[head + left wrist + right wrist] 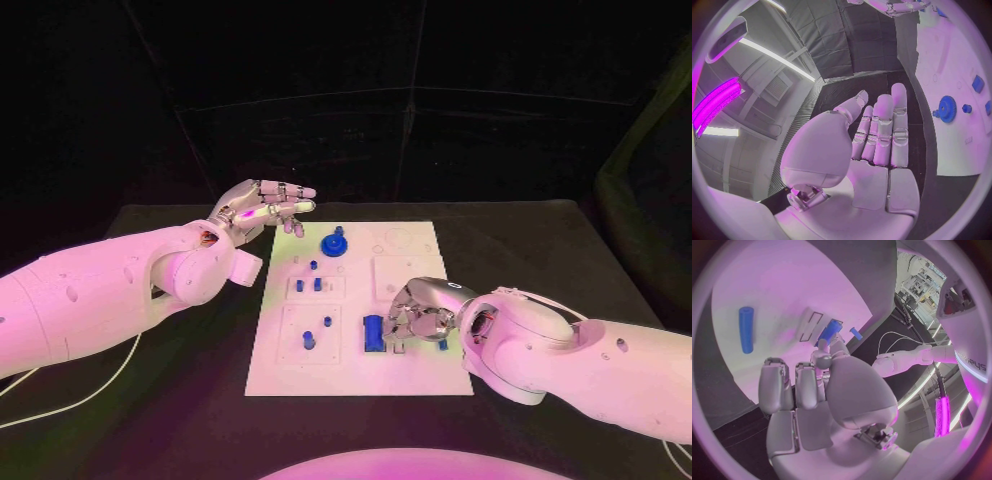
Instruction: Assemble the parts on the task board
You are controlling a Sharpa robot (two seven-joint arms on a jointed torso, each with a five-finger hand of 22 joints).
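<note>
On board (pixel 418 375) — 1 blue gear (pixel 336 243).

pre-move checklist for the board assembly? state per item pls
1. Left hand free: ok, fingers straight and apart, holding nothing, raised at the far left corner of the task board.
2. Right hand grasp: cannot tell; fingers curled over the board, a blue part at its fingertips, contact unclear.
3. Blue cylinder reachable: ok, lies flat on the board beside the right hand.
4. Blue gear seated: cannot tell; it sits at the board's far end.
5. Small blue pegs upright on the board's left half: ok.
</note>
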